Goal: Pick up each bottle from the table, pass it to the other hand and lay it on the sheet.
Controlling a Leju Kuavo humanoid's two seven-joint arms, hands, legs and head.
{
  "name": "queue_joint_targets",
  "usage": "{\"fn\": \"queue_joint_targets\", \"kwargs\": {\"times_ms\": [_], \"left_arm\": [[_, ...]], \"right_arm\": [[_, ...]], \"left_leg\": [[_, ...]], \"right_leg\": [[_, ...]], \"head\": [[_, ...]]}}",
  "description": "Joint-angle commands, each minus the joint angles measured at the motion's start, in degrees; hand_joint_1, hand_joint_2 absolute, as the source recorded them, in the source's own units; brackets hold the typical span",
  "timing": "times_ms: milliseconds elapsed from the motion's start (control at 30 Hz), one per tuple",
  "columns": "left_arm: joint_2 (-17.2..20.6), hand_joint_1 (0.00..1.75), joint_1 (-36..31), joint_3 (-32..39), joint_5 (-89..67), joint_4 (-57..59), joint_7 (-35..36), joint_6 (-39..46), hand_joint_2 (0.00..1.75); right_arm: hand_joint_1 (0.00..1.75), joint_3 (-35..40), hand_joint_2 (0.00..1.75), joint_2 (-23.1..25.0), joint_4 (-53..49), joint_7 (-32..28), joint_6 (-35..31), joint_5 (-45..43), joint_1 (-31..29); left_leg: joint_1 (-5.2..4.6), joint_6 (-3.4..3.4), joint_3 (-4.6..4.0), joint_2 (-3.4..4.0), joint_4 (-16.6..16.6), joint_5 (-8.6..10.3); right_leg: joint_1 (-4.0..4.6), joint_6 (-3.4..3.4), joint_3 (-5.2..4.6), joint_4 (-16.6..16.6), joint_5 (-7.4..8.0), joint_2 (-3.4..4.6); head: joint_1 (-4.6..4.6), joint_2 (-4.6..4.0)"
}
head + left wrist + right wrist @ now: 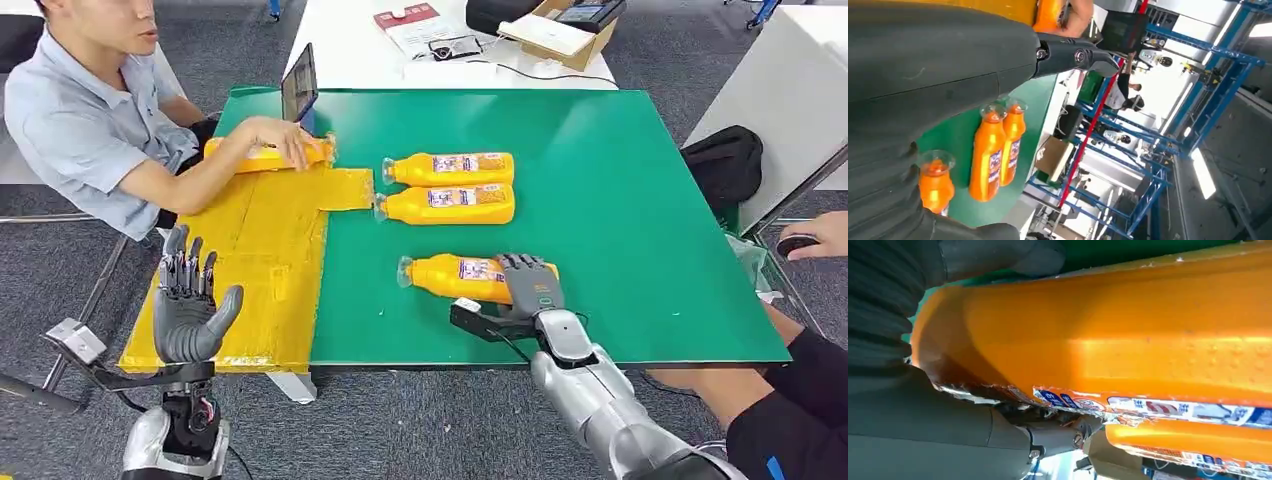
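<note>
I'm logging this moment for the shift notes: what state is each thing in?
Nearest bottle: lying on the green table, right hand on its base end.
Two middle bottles: lying side by side, untouched.
Far bottle: lying on the yellow sheet, under a person's hand.
Left hand: raised, empty, fingers apart.

Left hand [190, 305] raised, fingers spread and empty, right hand [528, 285] reached forward, fingers wrapped around something
</note>
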Motion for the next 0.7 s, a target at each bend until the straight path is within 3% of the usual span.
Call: {"fn": "queue_joint_targets", "kwargs": {"times_ms": [33,200,633,700], "left_arm": [[1.6,0.0,-1.0,-1.2,0.0,1.4,0.4,-0.4,1.75],[2.0,0.0,-1.5,-1.6,-0.1,2.3,0.5,-0.5,1.75],[2.0,0.0,-1.6,-1.7,0.0,2.6,0.5,-0.6,1.75],[2.2,0.0,-1.7,-1.9,0.3,2.7,0.3,-0.6,1.75]], "right_arm": [[1.34,1.7,1.75,-3.0,7.8,1.9,2.5,0.6,-0.7],[1.75,-1.7,1.75,-3.0,9.0,-2.3,3.8,-3.8,-0.3],[1.75,-2.2,1.75,-2.8,9.0,-3.3,3.8,-4.7,0.0],[1.75,-6.3,1.75,-1.7,7.2,-10.1,4.2,-11.3,0.9]], "left_leg": [[0.06,-0.05,0.18,-0.2,-0.1,-0.03],[0.04,-0.04,0.17,-0.21,-0.1,0.01],[0.05,-0.03,0.41,-0.18,-0.1,0.0],[0.07,-0.05,0.43,-0.2,-0.1,0.0]], "right_leg": [[0.07,-0.11,0.27,-0.1,-0.08,-0.19],[0.05,-0.08,0.24,-0.1,-0.04,-0.2],[0.06,-0.09,0.42,-0.1,-0.05,-0.18],[0.09,-0.11,0.47,-0.2,-0.04,-0.2]], "head": [[0.0,0.0],[0.0,0.0],[0.0,0.0],[0.0,0.0]]}}
